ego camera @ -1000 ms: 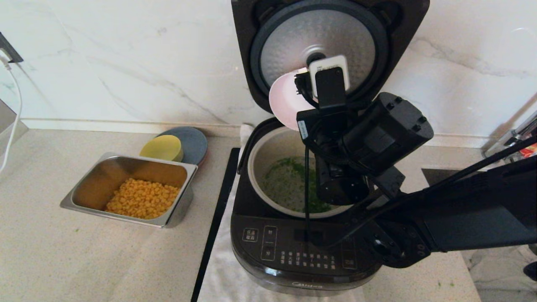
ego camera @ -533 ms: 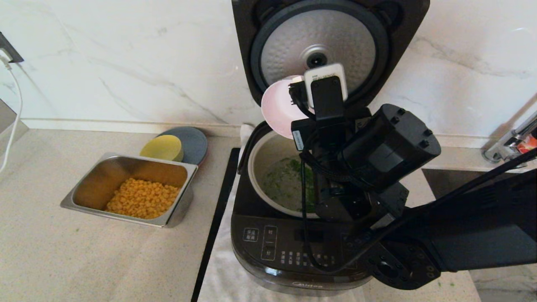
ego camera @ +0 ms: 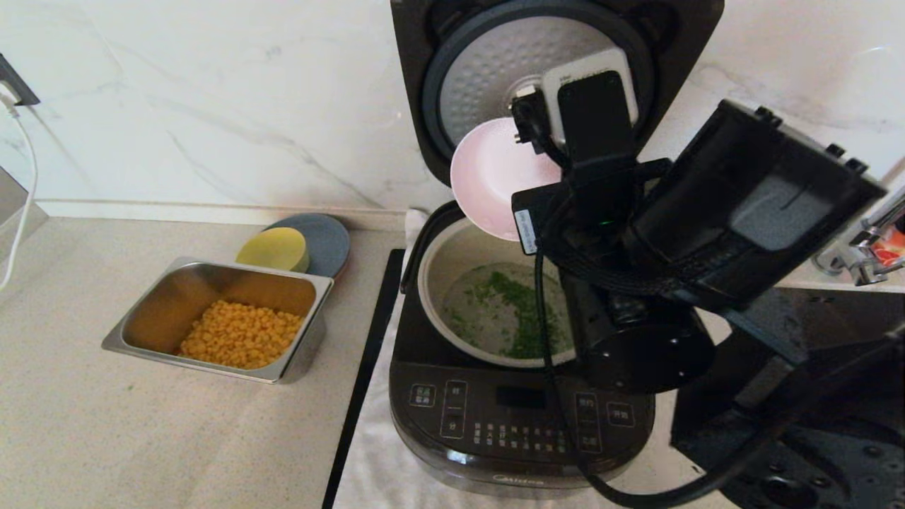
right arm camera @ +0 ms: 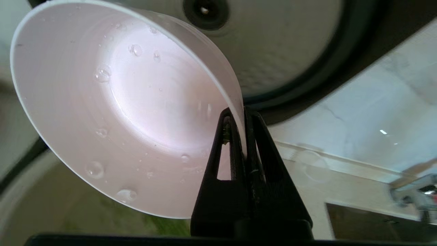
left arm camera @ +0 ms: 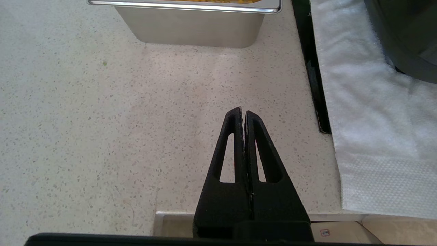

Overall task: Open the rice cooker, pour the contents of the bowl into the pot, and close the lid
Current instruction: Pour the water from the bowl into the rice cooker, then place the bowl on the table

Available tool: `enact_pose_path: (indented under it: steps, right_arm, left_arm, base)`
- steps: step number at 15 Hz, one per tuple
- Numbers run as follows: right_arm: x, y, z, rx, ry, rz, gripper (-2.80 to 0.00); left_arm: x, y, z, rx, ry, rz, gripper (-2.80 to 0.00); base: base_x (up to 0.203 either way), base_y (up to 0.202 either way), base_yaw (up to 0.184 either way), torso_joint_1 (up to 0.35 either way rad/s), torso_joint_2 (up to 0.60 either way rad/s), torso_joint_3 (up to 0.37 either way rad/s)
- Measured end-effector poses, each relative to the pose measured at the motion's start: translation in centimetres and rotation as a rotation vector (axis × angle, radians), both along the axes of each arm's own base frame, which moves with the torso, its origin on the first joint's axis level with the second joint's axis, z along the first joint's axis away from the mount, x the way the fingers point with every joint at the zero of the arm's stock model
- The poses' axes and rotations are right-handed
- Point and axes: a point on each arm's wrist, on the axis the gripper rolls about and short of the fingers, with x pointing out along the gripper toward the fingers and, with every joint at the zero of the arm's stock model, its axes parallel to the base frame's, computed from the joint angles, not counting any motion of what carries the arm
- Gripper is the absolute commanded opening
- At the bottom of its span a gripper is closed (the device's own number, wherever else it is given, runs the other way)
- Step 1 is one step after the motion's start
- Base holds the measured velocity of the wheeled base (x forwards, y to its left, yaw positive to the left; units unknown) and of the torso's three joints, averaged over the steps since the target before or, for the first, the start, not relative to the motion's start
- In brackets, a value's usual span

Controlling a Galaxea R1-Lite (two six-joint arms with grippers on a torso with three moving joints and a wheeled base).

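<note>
The black rice cooker (ego camera: 520, 431) stands open, its lid (ego camera: 488, 78) raised against the wall with the silver dimpled underside facing me. Chopped green herb bits in liquid (ego camera: 512, 311) lie in the pale pot (ego camera: 442, 258). Above the pot's far rim, my right gripper (right arm camera: 240, 114) is shut on the rim of the bowl (ego camera: 488, 177), which is tipped on its side. The bowl's pink inside (right arm camera: 112, 112) holds only water drops. My left gripper (left arm camera: 242, 112) is shut and empty over the counter, out of the head view.
A steel tray (ego camera: 152, 300) of yellow corn kernels sits left of the cooker, with a yellow dish (ego camera: 272, 249) on a grey plate (ego camera: 327, 240) behind it. The cooker rests on a white cloth (left arm camera: 362, 112) beside a black strip (ego camera: 368, 367). A tap (ego camera: 866, 244) is at far right.
My right arm has risen and drawn back toward me and to the right, lifting the tipped bowl higher above the pot. More of the pot's green contents now show.
</note>
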Motion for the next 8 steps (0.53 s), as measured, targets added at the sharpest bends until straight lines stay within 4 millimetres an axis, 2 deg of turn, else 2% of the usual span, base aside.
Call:
enact_pose_path:
  steps: [3, 8]
  right_arm:
    - [-1.7, -2.3, 0.8, -0.066, 0.067, 0.015, -2.80]
    - [-3.7, -7.3, -0.1, -0.228, 0.262, 0.083, -2.80]
  left_arm:
    - [0.0, 0.0, 0.0, 0.000, 0.000, 0.000, -2.80]
    - [0.0, 0.0, 0.0, 0.001, 0.000, 0.000, -2.80]
  base:
    - [0.000, 0.000, 0.000, 0.000, 0.00, 0.000]
    - [0.000, 0.000, 0.000, 0.000, 0.00, 0.000]
